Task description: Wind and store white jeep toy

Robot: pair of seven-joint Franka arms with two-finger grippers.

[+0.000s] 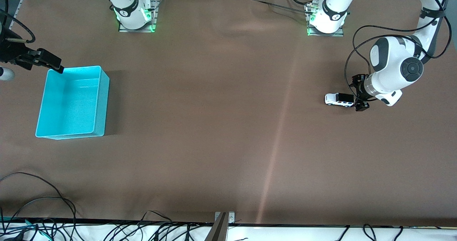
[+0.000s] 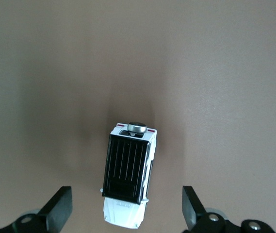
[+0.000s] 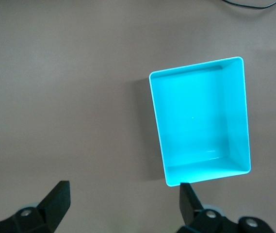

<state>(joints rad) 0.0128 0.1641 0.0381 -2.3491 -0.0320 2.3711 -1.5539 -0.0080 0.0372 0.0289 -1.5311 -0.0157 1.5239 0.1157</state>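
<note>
The white jeep toy [image 1: 339,99] sits on its wheels on the brown table [image 1: 214,126], toward the left arm's end, well apart from the cyan bin [image 1: 101,101] at the right arm's end. In the front view the toy lies lengthwise along the table, its black roof section pointing toward the left end effector [image 1: 360,96].

The left end effector hangs low, right at the toy's black end, with its fingers spread wide apart. In the left wrist view [image 2: 125,213] the two dark fingers [image 2: 60,206] flank the toy [image 2: 128,177] on either side with clear gaps between each finger and the car body, so nothing is clamped. That view also shows the ribbed black roof, the white hood and a small round silver part at one end of the car.

The right end effector [image 1: 44,60] waits up in the air over the bin's corner farthest from the front camera. In the right wrist view [image 3: 123,206] its fingers stand apart, with the empty bin [image 3: 159,131] below them.
</note>
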